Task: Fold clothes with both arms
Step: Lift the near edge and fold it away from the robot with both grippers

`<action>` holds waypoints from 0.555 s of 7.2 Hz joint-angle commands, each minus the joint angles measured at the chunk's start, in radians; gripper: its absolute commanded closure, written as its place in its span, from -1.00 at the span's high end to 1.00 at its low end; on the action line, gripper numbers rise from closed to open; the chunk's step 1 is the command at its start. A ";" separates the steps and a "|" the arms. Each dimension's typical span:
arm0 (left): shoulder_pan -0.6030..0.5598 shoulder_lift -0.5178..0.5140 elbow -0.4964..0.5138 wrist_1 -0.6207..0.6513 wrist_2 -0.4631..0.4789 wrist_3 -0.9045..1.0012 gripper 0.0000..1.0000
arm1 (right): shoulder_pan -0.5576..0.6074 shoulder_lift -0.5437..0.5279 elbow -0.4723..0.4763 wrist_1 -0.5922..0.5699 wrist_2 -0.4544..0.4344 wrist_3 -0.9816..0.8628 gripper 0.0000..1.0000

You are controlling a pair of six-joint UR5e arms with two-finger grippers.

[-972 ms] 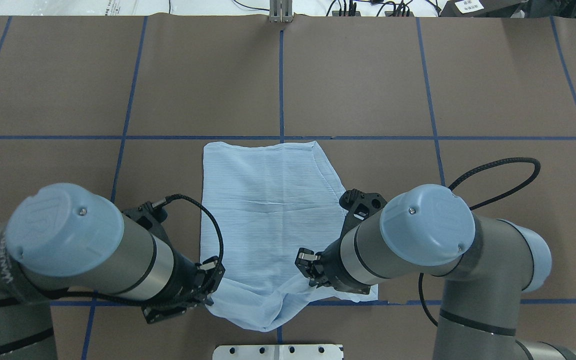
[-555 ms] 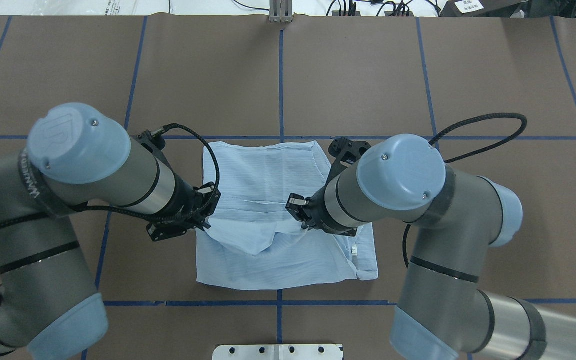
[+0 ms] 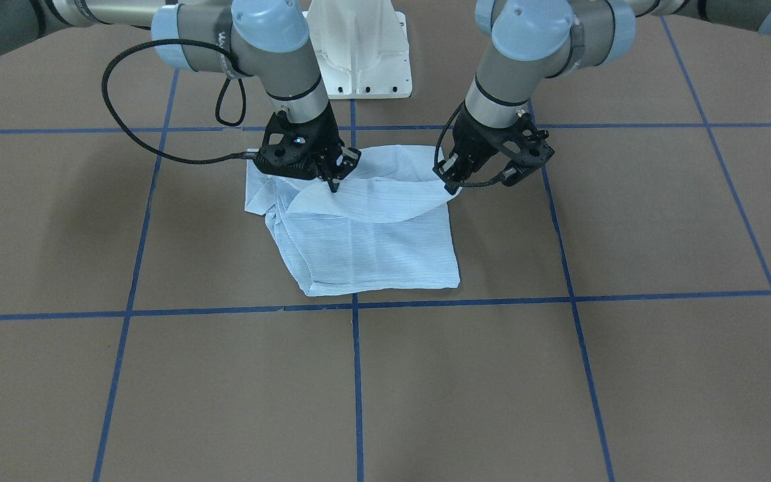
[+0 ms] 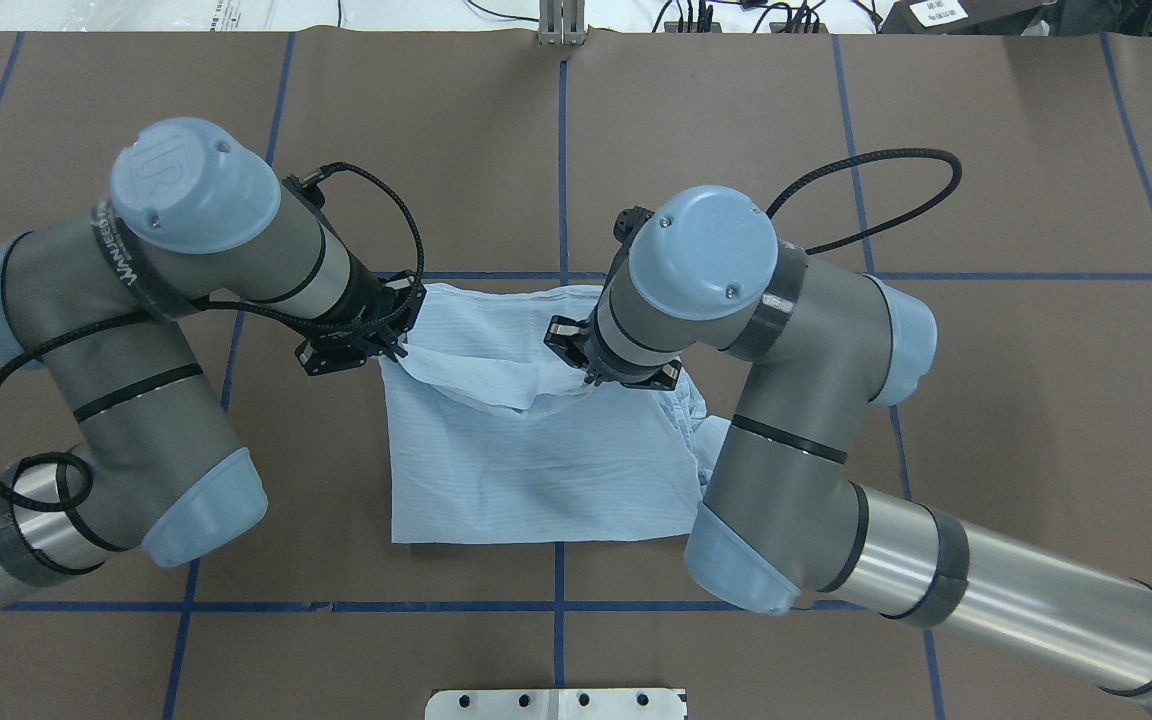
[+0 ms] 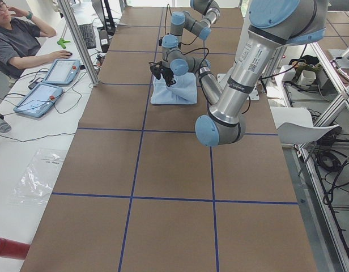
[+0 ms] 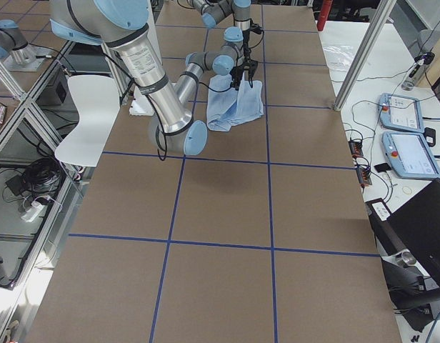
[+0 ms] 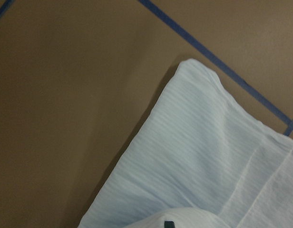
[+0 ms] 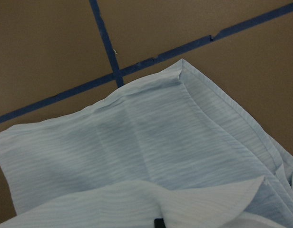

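Left end effector (image 4: 399, 336), right end effector (image 4: 584, 374): both tight on shirt (image 4: 536, 470) edge.

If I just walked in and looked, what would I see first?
Probably the pale-blue shirt in the middle of the brown table. Over it lean the big grey left arm and right arm, whose left gripper and right gripper each pinch a lifted flap that sags between them.

shirt (image 4: 536, 470) on table (image 4: 786, 140) before me | my left gripper (image 4: 399, 338) at its far-left corner | my right gripper (image 4: 581, 370) over its far middle
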 commanded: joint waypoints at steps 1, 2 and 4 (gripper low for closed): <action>-0.016 -0.047 0.096 -0.064 0.000 0.007 -1.00 | 0.043 0.020 -0.092 0.038 0.004 -0.031 -1.00; -0.025 -0.049 0.127 -0.093 0.000 0.008 -1.00 | 0.049 0.020 -0.133 0.060 0.004 -0.042 -1.00; -0.028 -0.050 0.190 -0.151 0.003 0.010 -1.00 | 0.058 0.020 -0.206 0.141 0.005 -0.050 -1.00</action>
